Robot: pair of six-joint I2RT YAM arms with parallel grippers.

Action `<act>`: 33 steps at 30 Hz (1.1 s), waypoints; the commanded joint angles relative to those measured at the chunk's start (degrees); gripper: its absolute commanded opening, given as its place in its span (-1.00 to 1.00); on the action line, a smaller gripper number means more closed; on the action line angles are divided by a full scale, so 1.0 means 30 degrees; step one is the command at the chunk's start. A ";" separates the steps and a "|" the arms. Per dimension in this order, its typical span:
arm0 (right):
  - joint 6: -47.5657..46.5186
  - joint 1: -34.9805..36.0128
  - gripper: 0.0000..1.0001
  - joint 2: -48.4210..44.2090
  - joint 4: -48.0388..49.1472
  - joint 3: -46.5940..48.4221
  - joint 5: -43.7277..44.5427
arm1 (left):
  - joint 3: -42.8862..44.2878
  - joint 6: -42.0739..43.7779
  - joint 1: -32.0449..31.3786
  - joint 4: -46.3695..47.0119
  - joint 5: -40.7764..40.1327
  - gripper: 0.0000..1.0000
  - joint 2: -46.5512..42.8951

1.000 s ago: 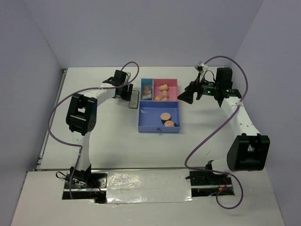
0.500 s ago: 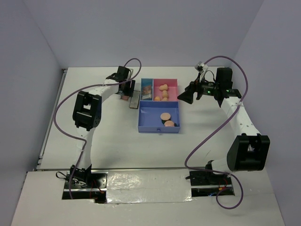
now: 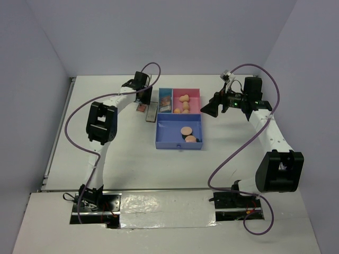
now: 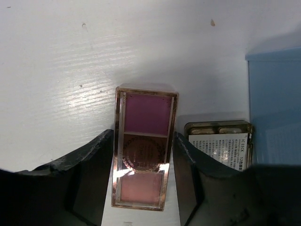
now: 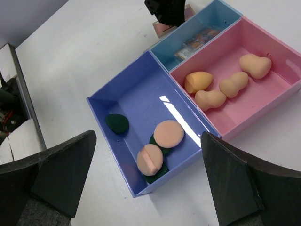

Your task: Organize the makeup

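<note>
From above, my left gripper (image 3: 141, 101) sat over a palette (image 3: 142, 108) on the table (image 3: 106, 169), just left of the tray (image 3: 179, 146). A second palette (image 3: 151, 112) lay between the first one and the tray.

At my left wrist, my fingers (image 4: 94, 162) had narrowed to the palette's width and seemed pressed on both long edges. To do this well, I judged I should squeeze squarely, lift straight up, and clear the label-up palette beside it.

My right gripper (image 5: 148, 174) hung wide open and empty just right of the tray, where sponges (image 5: 221, 87), puffs (image 5: 168, 133) and green discs (image 5: 116, 123) already lay.

Since a second ago my left elbow had swung farther in and the palette had come into view; my right arm had stayed put
</note>
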 commanded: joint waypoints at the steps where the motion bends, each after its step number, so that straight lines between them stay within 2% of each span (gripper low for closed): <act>1: -0.0116 -0.0184 0.99 -0.0528 0.0612 -0.0062 -0.0099 | 0.0004 -0.0140 -0.0092 -0.0327 -0.0307 0.04 0.0596; 2: -0.0145 -0.0213 0.99 -0.0558 0.0612 -0.0091 -0.0099 | -0.0345 -0.0111 -0.0063 -0.0238 -0.0395 -0.11 0.0508; 5: -0.0116 -0.0242 0.99 -0.0529 0.0670 -0.0121 -0.0128 | -0.1194 -0.0023 -0.0034 0.0375 -0.0805 -0.34 -0.0252; 10: -0.0058 -0.0242 0.99 -0.0529 0.0642 -0.0063 -0.0245 | -0.3128 -0.0139 0.0288 0.2015 -0.0895 -0.53 -0.3028; 13: 0.0001 -0.0242 0.99 -0.0529 0.0700 -0.0062 -0.0275 | -0.5378 -0.0489 0.0756 0.3799 0.0447 -0.70 -0.5166; 17: 0.0030 -0.0242 0.99 -0.0500 0.0729 -0.0092 -0.0304 | -0.7810 -0.1047 0.0992 0.5559 0.2033 -0.76 -0.7458; 22: 0.0089 -0.0242 0.99 -0.0441 0.0729 -0.0062 -0.0363 | -0.9866 -0.2420 0.1197 0.7872 0.5839 -0.81 -0.9101; 27: 0.0176 -0.0242 0.99 -0.0383 0.0788 -0.0062 -0.0392 | -1.0339 -0.5082 0.1197 1.0101 1.0081 -0.81 -0.9046; 31: 0.0177 -0.0242 0.99 -0.0441 0.0788 -0.0062 -0.0392 | -1.0778 -0.8424 0.1110 1.3695 1.2662 -0.79 -0.8255; 33: 0.0119 -0.0242 0.99 -0.0470 0.0758 -0.0121 -0.0363 | -1.0924 -1.0061 0.1051 1.4874 1.2991 -0.78 -0.7729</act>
